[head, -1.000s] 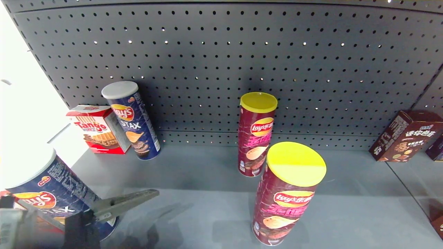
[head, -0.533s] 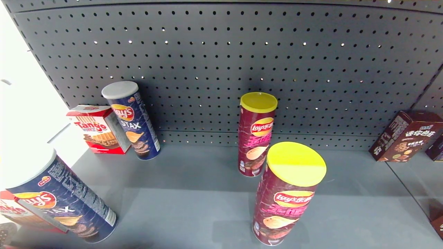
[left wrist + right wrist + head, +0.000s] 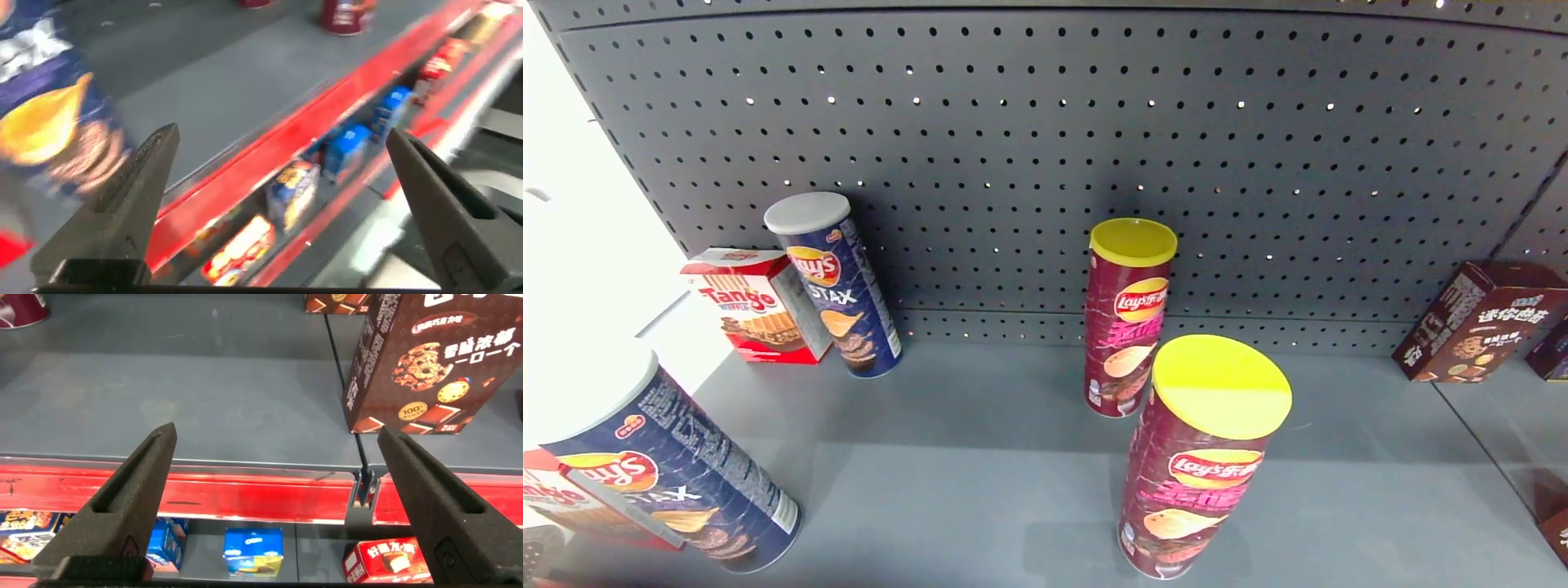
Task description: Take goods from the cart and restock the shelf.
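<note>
Standing upright on the shelf [image 3: 980, 490], the near blue can [image 3: 670, 474] is set before the far blue can [image 3: 829, 286], and the maroon cans [image 3: 1201, 457] are lined up likewise, probably so that labels face the aisle. The left gripper [image 3: 282, 135] is moving and the right gripper [image 3: 278, 431] is held at the shelf's front edge, both with fingers wide apart and nothing between them, apparently ready for the next item.

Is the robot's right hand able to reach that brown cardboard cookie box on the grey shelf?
Probably yes. The right hand is open before the front edge of the grey shelf, and the brown cardboard cookie box stands close by, with bare shelf between them.
</note>
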Robot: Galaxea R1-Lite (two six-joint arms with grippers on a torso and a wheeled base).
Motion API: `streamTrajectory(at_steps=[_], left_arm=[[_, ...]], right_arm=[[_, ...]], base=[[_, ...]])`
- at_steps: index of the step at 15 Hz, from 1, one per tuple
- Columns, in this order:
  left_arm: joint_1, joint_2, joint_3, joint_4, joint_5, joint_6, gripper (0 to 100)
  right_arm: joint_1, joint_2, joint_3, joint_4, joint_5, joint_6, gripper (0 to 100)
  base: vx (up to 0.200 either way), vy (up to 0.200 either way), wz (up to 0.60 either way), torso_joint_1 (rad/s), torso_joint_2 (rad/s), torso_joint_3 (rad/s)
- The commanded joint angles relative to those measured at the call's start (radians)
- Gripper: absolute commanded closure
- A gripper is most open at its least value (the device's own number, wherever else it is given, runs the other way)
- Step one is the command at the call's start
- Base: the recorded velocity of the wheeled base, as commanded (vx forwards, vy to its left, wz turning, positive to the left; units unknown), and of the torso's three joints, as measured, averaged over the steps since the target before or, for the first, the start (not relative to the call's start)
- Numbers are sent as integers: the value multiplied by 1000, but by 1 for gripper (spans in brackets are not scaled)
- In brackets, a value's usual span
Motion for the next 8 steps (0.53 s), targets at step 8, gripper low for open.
streamTrajectory(at_steps=[8], left_arm=[[363,-167,6,143,2,-26,0]], right_arm=[[0,2,0,-1,0,-1,0]], base=[[0,0,0,0,0,0]])
